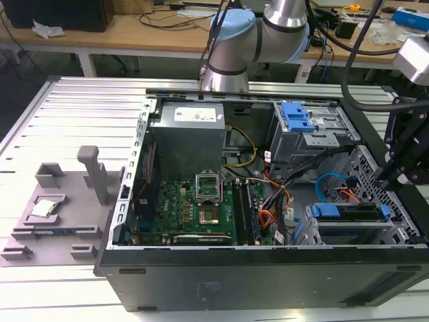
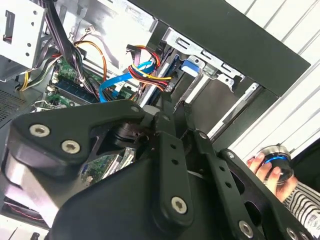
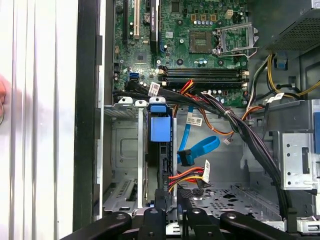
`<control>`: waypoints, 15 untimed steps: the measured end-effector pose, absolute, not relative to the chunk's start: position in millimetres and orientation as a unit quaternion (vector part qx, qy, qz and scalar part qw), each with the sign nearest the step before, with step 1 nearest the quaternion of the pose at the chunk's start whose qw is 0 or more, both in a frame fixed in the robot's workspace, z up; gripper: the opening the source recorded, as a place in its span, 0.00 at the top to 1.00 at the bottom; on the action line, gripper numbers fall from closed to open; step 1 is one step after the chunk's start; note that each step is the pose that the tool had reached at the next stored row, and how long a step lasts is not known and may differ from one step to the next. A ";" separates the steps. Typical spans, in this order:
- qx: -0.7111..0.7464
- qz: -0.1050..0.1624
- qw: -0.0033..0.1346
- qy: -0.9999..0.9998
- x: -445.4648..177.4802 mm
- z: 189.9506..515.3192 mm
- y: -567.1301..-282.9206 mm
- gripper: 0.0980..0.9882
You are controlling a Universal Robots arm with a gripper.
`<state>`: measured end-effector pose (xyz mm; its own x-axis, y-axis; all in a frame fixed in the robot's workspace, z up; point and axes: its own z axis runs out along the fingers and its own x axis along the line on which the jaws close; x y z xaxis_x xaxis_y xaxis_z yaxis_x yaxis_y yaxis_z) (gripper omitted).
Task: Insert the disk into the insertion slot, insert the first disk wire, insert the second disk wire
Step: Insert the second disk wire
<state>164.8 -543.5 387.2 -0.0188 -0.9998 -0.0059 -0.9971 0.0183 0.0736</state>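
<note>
The case (image 1: 268,275) lies open on its side on the tabletop (image 1: 67,121), so the drive bay can be reached from above. The disk (image 3: 160,150) sits in the slot (image 3: 125,150), at the case's near corner on the exterior view's right, and looks seated. The tool (image 3: 171,192) is close at the disk's connector end; I cannot tell whether it is apart or clamped. A blue wire (image 3: 202,146) and a red-yellow wire (image 3: 186,175) hang just beside the disk, apparently unplugged.

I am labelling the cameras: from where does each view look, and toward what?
Exterior view: off the arm, above the open computer case, looking down; the arm's elbow shows.
First wrist view: on the arm, facing the disk; the gripper shows.
Second wrist view: on the arm, along the gripper toward the disk.
Both wrist views share disk and gripper.
</note>
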 end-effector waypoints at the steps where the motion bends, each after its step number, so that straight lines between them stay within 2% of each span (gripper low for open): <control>1: 0.700 -0.028 0.024 -0.713 164.4 387.4 -543.3 0.84; 7: 0.701 -0.028 0.024 -0.712 129.1 377.5 -526.6 0.84; 15: 0.734 -0.027 0.025 -0.679 121.3 372.3 -526.6 0.84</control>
